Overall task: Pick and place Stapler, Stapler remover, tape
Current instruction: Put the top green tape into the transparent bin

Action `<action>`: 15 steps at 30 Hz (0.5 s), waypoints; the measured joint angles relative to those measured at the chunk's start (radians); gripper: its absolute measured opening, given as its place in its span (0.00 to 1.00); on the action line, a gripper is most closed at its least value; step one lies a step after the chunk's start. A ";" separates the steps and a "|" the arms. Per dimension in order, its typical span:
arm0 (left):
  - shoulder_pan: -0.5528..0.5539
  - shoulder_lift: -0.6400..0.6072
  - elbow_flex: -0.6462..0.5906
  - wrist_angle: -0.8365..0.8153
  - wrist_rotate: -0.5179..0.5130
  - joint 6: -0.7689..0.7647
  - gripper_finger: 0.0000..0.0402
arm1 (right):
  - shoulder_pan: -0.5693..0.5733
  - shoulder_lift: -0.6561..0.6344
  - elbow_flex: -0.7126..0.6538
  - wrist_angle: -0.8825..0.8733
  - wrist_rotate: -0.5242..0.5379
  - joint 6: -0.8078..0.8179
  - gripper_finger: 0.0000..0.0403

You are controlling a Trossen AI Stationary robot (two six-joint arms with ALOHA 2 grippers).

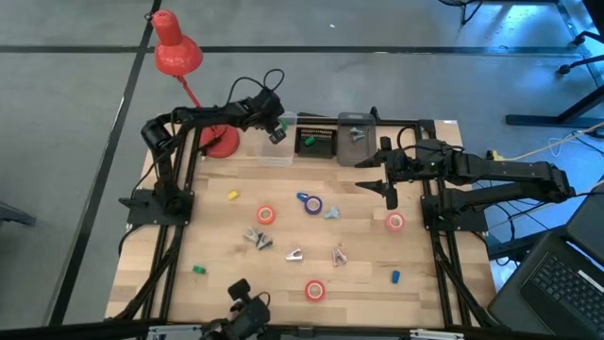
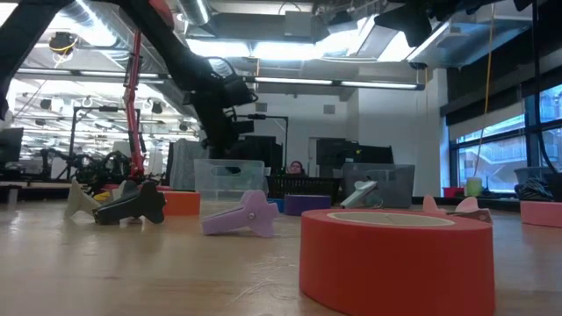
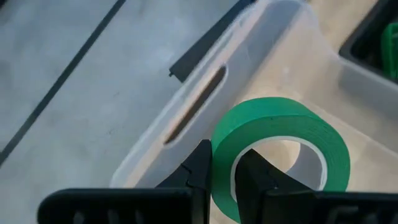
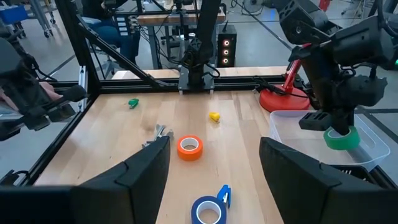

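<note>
High view. Left claw (image 1: pixel 276 133) is at the far edge of the bench (image 1: pixel 283 283), over the clear bin (image 1: pixel 274 151), pinching a green tape roll (image 1: pixel 278 136). Right claw (image 1: pixel 389 194) hangs above the bench's right half, fingers spread, holding nothing. Still on the bench: three red-orange rolls, one at centre-left (image 1: pixel 266 214), one on the right (image 1: pixel 394 222), one at the near edge (image 1: pixel 314 290), plus a blue roll (image 1: pixel 312 204) mid-bench. Small pale tools lie scattered between them. A red lamp (image 1: pixel 176 57) stands at the far-left corner, close to the left arm.

Low view. Nearest red-orange roll fills the foreground. The clear bin sits at the far edge, left arm descending above it; grey bin (image 2: pixel 386 185) beside.

Left wrist view. One finger (image 3: pixel 199 171) sits outside the green roll's wall, the other through its open centre. The roll hangs over the bin interior, near the wall with the handle slot.

Right wrist view. Green roll sits just above the clear bin's rim, not yet released.

Handling, judged: the rolls look light and stiff, smooth on the outside; gripping through the wall, as here, seems safest. Bin rim and the lamp base crowd the left arm; the bench centre offers open room.
</note>
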 joint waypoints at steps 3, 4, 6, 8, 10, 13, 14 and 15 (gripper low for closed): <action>0.002 0.000 0.000 -0.002 0.011 0.001 0.08 | 0.000 0.000 0.000 0.000 0.000 0.000 0.62; 0.001 0.000 0.000 -0.006 0.012 0.002 0.08 | 0.000 0.000 0.000 0.000 0.000 0.000 0.62; 0.002 0.002 0.000 -0.010 0.011 0.003 0.08 | 0.000 0.000 0.000 0.000 0.000 0.000 0.62; 0.002 0.009 0.000 -0.020 0.009 0.003 0.08 | 0.000 0.000 0.000 0.000 0.000 0.000 0.62; 0.002 0.016 0.000 -0.028 0.008 0.003 0.09 | 0.000 0.000 0.000 0.000 0.000 0.000 0.62; 0.001 0.030 0.000 -0.044 0.008 0.020 0.12 | 0.000 0.000 0.000 0.000 0.000 0.000 0.62; 0.001 0.031 0.000 -0.050 0.008 0.027 0.14 | 0.000 0.000 0.000 0.000 0.000 0.000 0.62; -0.002 0.032 0.000 -0.049 0.008 0.032 0.17 | 0.000 0.000 0.000 0.000 0.000 0.000 0.62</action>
